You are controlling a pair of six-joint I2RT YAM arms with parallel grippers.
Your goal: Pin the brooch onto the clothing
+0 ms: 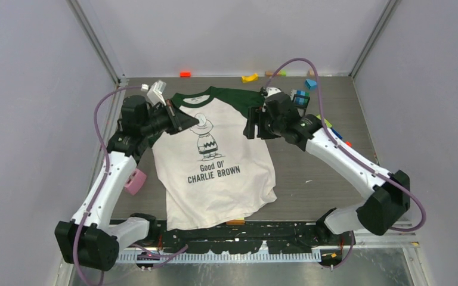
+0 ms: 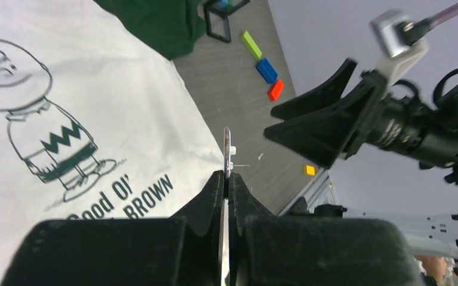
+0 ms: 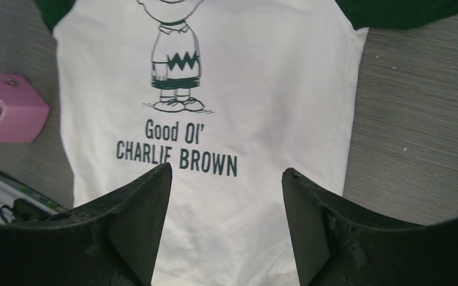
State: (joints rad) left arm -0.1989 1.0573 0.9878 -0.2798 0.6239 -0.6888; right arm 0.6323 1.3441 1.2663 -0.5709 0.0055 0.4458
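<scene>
The white T-shirt with dark green sleeves and the "Good Ol' CHARLIE BROWN" print lies flat on the table; it also shows in the left wrist view and the right wrist view. My left gripper hovers over the shirt's chest beside the cartoon boy's head. In the left wrist view this gripper is shut on the brooch, a thin disc seen edge-on, sticking out past the tips. My right gripper is open and empty above the shirt's right shoulder, facing the left one; in its own view only shirt lies between the fingers.
A pink box sits left of the shirt, also in the right wrist view. Coloured toy blocks lie along the back wall and to the right of the shirt. A small yellow block lies near the front rail.
</scene>
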